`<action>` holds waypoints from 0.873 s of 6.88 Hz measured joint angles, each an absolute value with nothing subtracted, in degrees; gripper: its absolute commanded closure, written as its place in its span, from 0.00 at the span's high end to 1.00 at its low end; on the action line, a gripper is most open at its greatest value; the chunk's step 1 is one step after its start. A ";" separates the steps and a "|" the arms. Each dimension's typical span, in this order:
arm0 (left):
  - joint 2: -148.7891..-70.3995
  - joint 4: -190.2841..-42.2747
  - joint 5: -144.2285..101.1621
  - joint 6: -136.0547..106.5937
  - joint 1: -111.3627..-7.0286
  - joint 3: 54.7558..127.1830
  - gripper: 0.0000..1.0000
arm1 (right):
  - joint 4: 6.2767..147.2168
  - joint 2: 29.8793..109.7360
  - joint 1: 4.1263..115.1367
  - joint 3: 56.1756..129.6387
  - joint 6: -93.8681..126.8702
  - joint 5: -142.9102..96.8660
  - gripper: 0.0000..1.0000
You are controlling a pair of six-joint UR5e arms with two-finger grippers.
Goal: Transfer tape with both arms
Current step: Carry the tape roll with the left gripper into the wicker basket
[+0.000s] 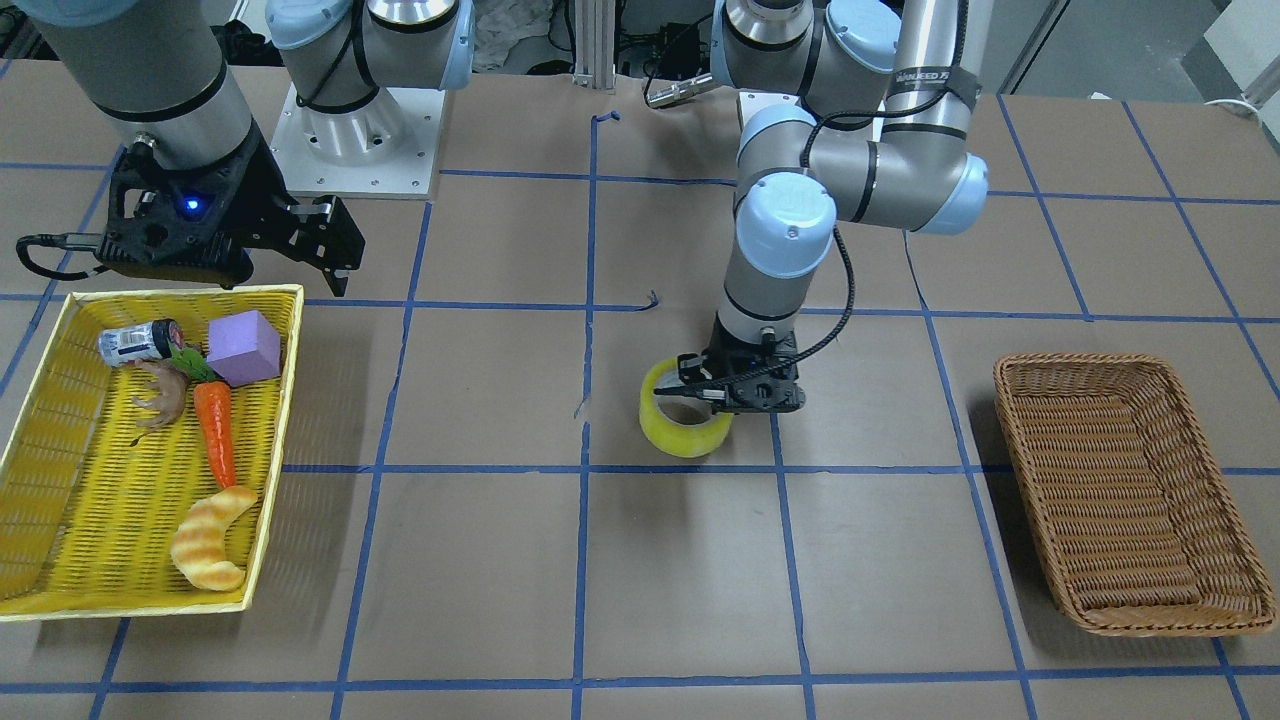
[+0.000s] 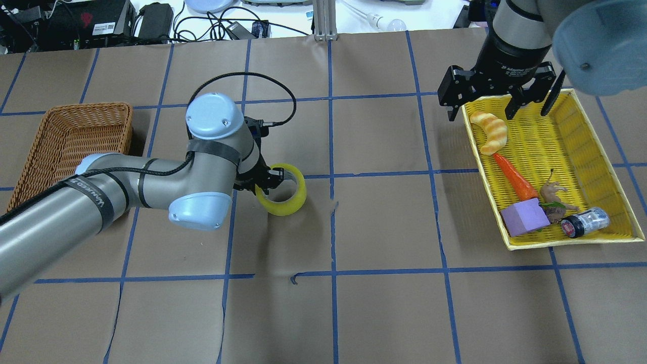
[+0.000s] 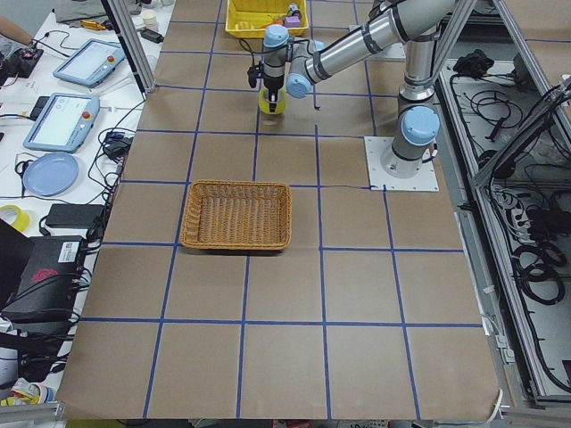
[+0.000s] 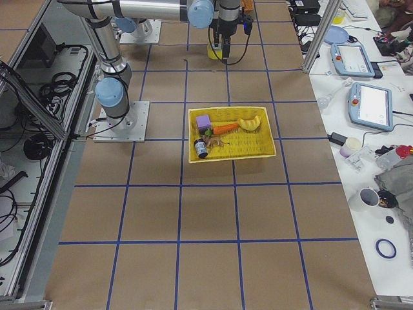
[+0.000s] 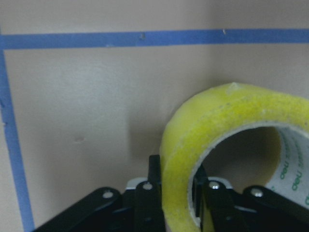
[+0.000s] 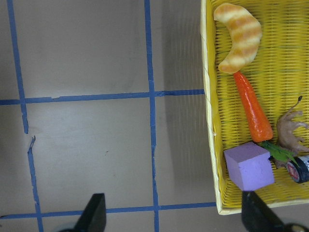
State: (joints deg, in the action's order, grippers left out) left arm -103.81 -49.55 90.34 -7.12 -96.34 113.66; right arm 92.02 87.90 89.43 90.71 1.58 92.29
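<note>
Table (image 1: 480, 400) centre: left claw (image 2: 275, 178) clamps tape (image 1: 685, 437) rim, well apart from brown basket (image 1: 1120, 480); right claw (image 2: 480, 107) spread

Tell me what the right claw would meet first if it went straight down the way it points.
Probably the bare table beside the yellow basket: the right claw is beside the basket, both fingers over bare table. Depth unclear.

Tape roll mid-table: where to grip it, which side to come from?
Grip the ring's wall from above, one finger inside the core and one outside. The tape lies with its hole facing up, so the thin wall fits between the fingers. The left pincer straddles it that way.
</note>
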 measured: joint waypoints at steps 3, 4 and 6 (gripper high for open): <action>-100.32 -59.44 92.10 17.73 -76.15 107.24 0.00 | 91.59 88.32 89.43 90.67 1.99 92.59 1.00; -100.21 -59.61 92.11 26.49 -69.27 106.95 0.00 | 91.47 88.49 89.46 90.69 2.12 92.54 1.00; -101.21 -58.46 91.67 42.28 -56.52 106.79 0.00 | 91.36 88.61 89.47 90.76 2.21 92.39 1.00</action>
State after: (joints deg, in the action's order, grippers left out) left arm -101.21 -58.46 91.67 42.28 -56.52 106.79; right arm 91.36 88.61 89.47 90.76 2.21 92.39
